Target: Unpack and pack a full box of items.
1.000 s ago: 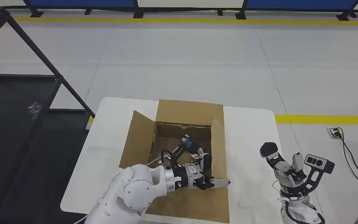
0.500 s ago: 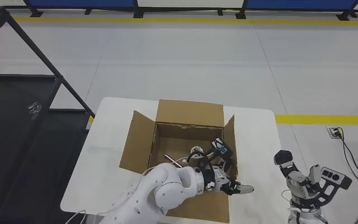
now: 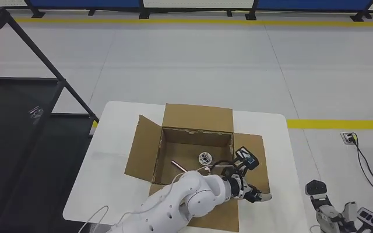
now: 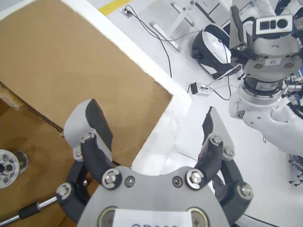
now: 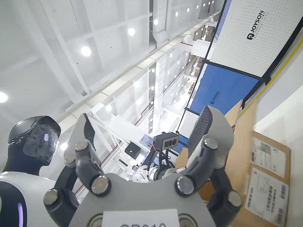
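Cardboard box (image 3: 198, 116) sits in the middle of the white table (image 3: 111, 175) with all four flaps folded outward. Its near flap (image 3: 218, 221) lies flat toward the robot, partly covered by the left arm, which crosses the front of the box toward its right side. The left gripper (image 4: 151, 114) hangs over the near corner of the right-hand flap (image 3: 261, 175), where that flap meets the table's edge; its fingers are spread wide and hold nothing. The right gripper (image 5: 146, 116) is off the table beyond its right near corner, tilted up toward the ceiling, its jaws likewise apart and empty. From the right wrist view the box's outer side shows two printed shipping labels (image 5: 267, 157).

Farther in, on the box's brown floor, lie a thin metal rod (image 3: 179, 166) with a dark grip and, a little beyond it and apart from it, a small round metal reel (image 3: 205, 157) with holes in its face. Behind them rise the back wall and the far flap. Past the table the pale floor carries a yellow line (image 3: 329, 123), and blue barrier panels (image 3: 81, 4) stand at the far end.
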You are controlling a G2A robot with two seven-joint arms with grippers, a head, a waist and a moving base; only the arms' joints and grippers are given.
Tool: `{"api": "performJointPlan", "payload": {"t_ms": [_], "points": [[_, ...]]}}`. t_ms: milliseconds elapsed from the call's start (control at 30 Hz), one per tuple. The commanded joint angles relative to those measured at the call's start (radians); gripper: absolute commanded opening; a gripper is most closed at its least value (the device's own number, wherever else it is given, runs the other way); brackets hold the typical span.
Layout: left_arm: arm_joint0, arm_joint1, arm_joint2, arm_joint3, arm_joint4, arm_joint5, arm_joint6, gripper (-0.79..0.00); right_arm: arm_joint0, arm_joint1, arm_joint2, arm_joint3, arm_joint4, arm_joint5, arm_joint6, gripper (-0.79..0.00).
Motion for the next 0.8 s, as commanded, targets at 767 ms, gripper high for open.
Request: {"api": "performJointPlan", "payload": {"t_ms": [767], "points": [[0.009, -0.014, 0.002, 0.008, -0.013, -0.032, 0.008, 0.0, 0.001, 0.0, 0.0, 0.0, 0.001, -0.001, 0.0, 0.0]]}}
